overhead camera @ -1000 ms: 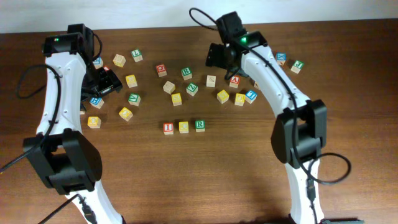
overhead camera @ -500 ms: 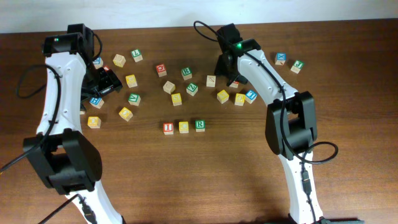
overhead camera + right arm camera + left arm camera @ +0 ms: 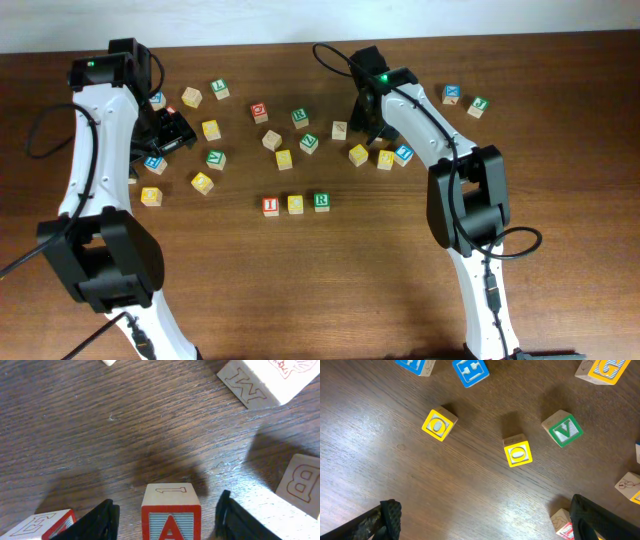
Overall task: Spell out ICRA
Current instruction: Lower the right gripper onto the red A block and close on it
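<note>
A row of three blocks lies at the table's middle: a red I block [image 3: 270, 206], a yellow block [image 3: 295, 204] and a green R block [image 3: 321, 201]. My right gripper [image 3: 375, 126] is down among the far blocks. In the right wrist view it [image 3: 167, 522] is open, with the red A block [image 3: 171, 502] standing on the table between its two fingers, apart from both. From overhead the A block is mostly hidden under the gripper. My left gripper [image 3: 170, 135] is open and empty [image 3: 490, 520] above scattered blocks at the left.
Loose blocks are scattered across the far half: yellow [image 3: 358, 154], blue [image 3: 402, 153], blue [image 3: 452, 94], green [image 3: 478, 105]. Close by the A block are an M block [image 3: 265, 380], a B block [image 3: 302, 482] and a red-edged block [image 3: 40, 522]. Yellow O blocks [image 3: 439, 424] [image 3: 518, 453] and a green V block [image 3: 563, 429] lie under the left wrist.
My right gripper has moved down to straddle the A block. The left arm and the row of three blocks have not moved.
</note>
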Action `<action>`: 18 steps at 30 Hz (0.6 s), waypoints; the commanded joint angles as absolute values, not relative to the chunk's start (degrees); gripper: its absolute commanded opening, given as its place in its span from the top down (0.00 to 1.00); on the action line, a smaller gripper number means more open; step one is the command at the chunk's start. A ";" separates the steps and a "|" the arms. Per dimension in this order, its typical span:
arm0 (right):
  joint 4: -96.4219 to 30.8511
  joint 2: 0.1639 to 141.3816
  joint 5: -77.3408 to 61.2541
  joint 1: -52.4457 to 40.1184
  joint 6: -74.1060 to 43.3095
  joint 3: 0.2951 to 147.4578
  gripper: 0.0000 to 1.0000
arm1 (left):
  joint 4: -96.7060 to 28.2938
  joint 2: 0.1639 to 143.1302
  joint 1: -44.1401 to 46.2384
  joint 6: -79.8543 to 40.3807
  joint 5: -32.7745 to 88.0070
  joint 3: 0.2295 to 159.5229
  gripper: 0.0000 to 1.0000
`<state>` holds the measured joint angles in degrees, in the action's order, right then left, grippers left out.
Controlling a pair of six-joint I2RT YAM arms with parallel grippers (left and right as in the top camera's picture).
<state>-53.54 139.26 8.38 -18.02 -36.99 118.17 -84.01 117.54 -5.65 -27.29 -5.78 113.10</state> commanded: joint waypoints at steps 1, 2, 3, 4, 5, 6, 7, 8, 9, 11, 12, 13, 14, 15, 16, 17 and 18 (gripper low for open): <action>-53.87 140.00 9.50 -17.61 -36.42 117.73 0.49 | -84.05 117.10 -5.91 -27.40 -5.41 113.40 0.01; -53.95 140.00 9.50 -17.61 -36.42 117.73 0.52 | -84.07 117.10 -5.91 -27.40 -5.41 113.40 0.01; -53.95 140.00 9.50 -17.61 -36.45 117.73 0.56 | -84.05 117.10 -5.91 -27.40 -5.41 113.40 0.01; -53.95 140.00 9.50 -17.61 -36.42 117.73 0.57 | -84.05 117.10 -5.91 -27.40 -5.41 113.40 0.01; -53.95 140.00 9.50 -17.61 -36.40 117.73 0.57 | -84.05 117.10 -5.91 -27.40 -5.41 113.40 0.01; -53.95 140.00 9.52 -17.61 -36.23 117.73 0.57 | -84.07 117.10 -5.91 -27.40 -5.41 113.40 0.01; -53.95 140.00 9.50 -17.61 -35.70 117.73 0.57 | -84.05 117.10 -5.91 -27.40 -5.41 113.40 0.01; -53.91 140.00 9.52 -17.61 -34.74 117.73 0.57 | -84.05 117.10 -5.91 -27.40 -5.41 113.40 0.01; -53.89 140.00 9.54 -17.61 -34.74 117.73 0.57 | -84.05 117.10 -5.91 -27.40 -5.41 113.40 0.01; -53.91 140.00 9.76 -17.61 -34.70 117.73 0.58 | -84.05 117.10 -5.91 -27.40 -5.41 113.40 0.01; -53.71 140.00 9.74 -17.61 -34.72 117.58 0.58 | -84.05 117.10 -5.91 -27.40 -5.41 113.40 0.01; -53.65 140.00 9.74 -17.61 -34.70 117.36 0.61 | -84.05 117.10 -5.91 -27.40 -5.41 113.40 0.01; -53.65 140.00 9.74 -17.61 -34.59 117.16 0.63 | -84.05 117.10 -5.91 -27.40 -5.41 113.40 0.01; -53.52 140.00 9.76 -17.61 -34.24 116.75 0.63 | -84.05 117.10 -5.91 -27.40 -5.41 113.40 0.01; -53.45 140.00 9.74 -17.61 -33.39 116.44 0.63 | -84.05 117.10 -5.91 -27.40 -5.41 113.40 0.01; -52.90 140.00 9.76 -17.61 -32.73 116.01 0.63 | -84.07 117.10 -5.91 -27.40 -5.41 113.40 0.01; -52.84 140.00 9.76 -17.58 -32.27 115.90 0.63 | -84.07 117.10 -5.91 -27.40 -5.41 113.40 0.01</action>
<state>-53.30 139.26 8.62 -18.02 -34.04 116.97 -84.01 117.54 -5.65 -27.29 -5.78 113.10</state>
